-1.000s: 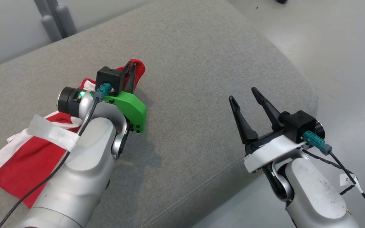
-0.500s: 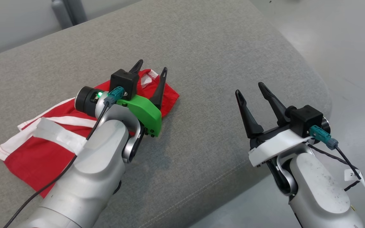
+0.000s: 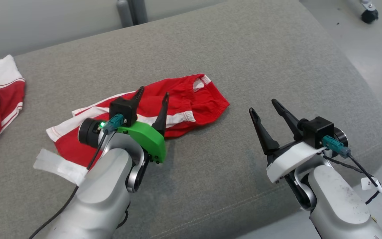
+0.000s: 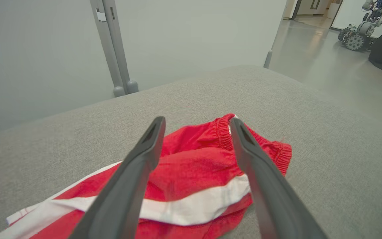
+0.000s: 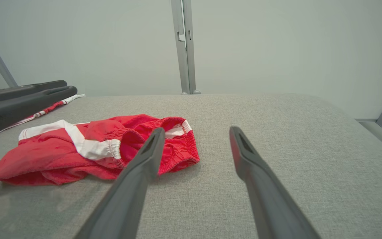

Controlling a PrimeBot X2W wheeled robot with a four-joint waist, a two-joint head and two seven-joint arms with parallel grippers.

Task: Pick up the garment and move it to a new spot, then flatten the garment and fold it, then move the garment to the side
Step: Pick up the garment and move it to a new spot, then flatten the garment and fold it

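I see left end effector [image 3: 154,91] spread, hovering over crumpled red garment [image 3: 207,99] mid-frame; right end effector [image 3: 262,105] spread lower right, likely staged for flattening.

The left gripper [image 4: 197,122], fingers parted, over the red white-striped garment [image 4: 194,172] on the grey cushion [image 4: 61,132], elastic waistband [image 4: 222,132] at its two o'clock end, striped leg toward eight o'clock

Red-and-white shorts [image 3: 184,99] — rumpled, lying on cushion [image 3: 244,59].
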